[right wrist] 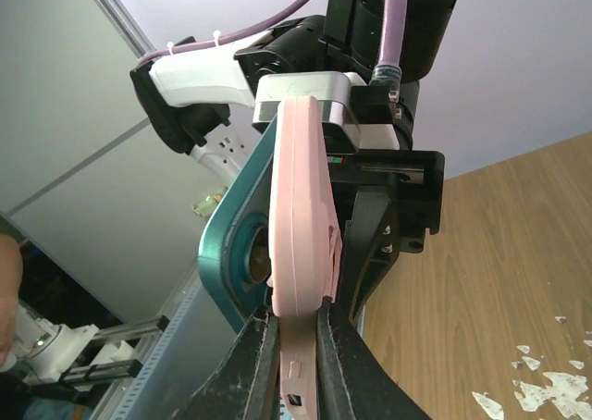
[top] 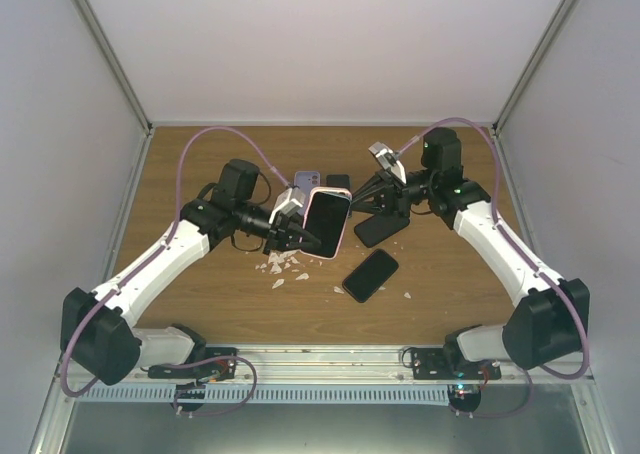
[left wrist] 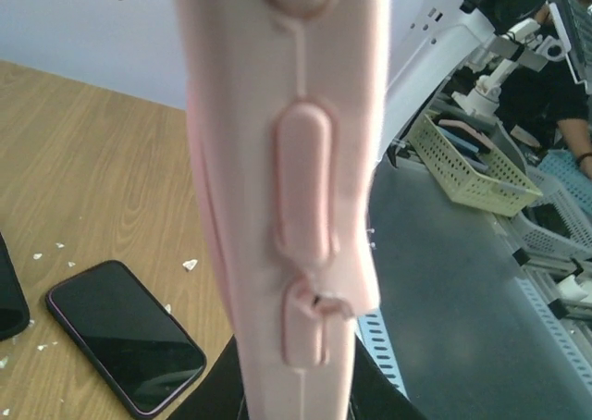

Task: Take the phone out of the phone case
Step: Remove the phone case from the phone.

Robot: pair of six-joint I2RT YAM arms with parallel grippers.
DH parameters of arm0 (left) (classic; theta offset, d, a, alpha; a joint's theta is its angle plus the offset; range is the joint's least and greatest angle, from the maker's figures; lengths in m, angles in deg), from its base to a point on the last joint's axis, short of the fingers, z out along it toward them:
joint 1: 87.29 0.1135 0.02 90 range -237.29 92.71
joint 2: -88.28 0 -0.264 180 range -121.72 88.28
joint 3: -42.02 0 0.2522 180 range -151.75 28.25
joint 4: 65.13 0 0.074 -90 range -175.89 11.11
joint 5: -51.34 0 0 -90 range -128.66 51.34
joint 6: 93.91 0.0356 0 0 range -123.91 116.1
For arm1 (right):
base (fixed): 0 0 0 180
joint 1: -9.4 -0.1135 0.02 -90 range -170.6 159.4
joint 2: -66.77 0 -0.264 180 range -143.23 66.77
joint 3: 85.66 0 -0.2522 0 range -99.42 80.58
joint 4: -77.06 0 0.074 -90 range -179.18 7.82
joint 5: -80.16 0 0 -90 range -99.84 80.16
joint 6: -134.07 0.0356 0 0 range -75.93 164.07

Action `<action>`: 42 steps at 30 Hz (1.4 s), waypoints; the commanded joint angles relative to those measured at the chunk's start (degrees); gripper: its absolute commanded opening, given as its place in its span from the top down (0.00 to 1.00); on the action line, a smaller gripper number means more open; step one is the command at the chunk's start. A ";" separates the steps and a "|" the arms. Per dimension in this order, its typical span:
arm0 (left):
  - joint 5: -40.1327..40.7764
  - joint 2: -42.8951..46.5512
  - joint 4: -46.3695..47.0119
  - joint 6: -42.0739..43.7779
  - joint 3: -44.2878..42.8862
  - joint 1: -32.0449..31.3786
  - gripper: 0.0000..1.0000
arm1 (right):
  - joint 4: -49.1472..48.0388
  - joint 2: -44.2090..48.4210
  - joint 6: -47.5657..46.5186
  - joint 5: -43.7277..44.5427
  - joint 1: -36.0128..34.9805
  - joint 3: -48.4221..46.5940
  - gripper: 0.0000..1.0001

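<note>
A robotics lab: white enclosure panels (top: pixel 320 44) wall a wooden bench (top: pixel 450 284); beyond stand a perforated basket (left wrist: pixel 467 161) and white machinery (left wrist: pixel 490 73).

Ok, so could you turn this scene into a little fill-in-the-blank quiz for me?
1. The left gripper and right gripper both pinch a phone case coloured ___.
2. A ___ phone lies flat on the wooden table.
3. The small scraps scattered on the table are ___.
Missing words: pink; black; white.
</note>
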 commanded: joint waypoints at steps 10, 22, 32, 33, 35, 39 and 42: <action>-5.65 1.94 10.16 -2.87 -3.60 -4.84 1.00 | 5.20 -0.49 -8.67 17.79 -3.57 -2.88 0.99; -5.93 -0.35 10.10 -3.55 -4.04 -4.84 1.00 | 5.88 -0.22 -10.39 15.51 -5.17 -2.89 0.73; -4.28 -3.46 14.96 -9.45 -5.31 -4.45 1.00 | 5.43 -0.41 -9.28 11.73 -7.29 0.13 0.62; -3.89 -3.79 15.80 -10.46 -5.27 -4.27 1.00 | 4.70 -0.53 -8.36 11.62 -7.29 0.59 0.63; -2.96 -4.29 16.76 -11.28 -5.25 -4.06 1.00 | 2.89 -0.81 -6.47 11.57 -7.34 1.33 0.66; -0.90 -4.88 16.86 -11.33 -5.64 -4.05 1.00 | -1.03 -1.21 -1.71 10.69 -7.29 2.50 0.69; 2.30 -5.73 15.54 -10.84 -5.89 -3.97 1.00 | -5.18 -1.48 3.37 9.42 -7.29 3.44 0.69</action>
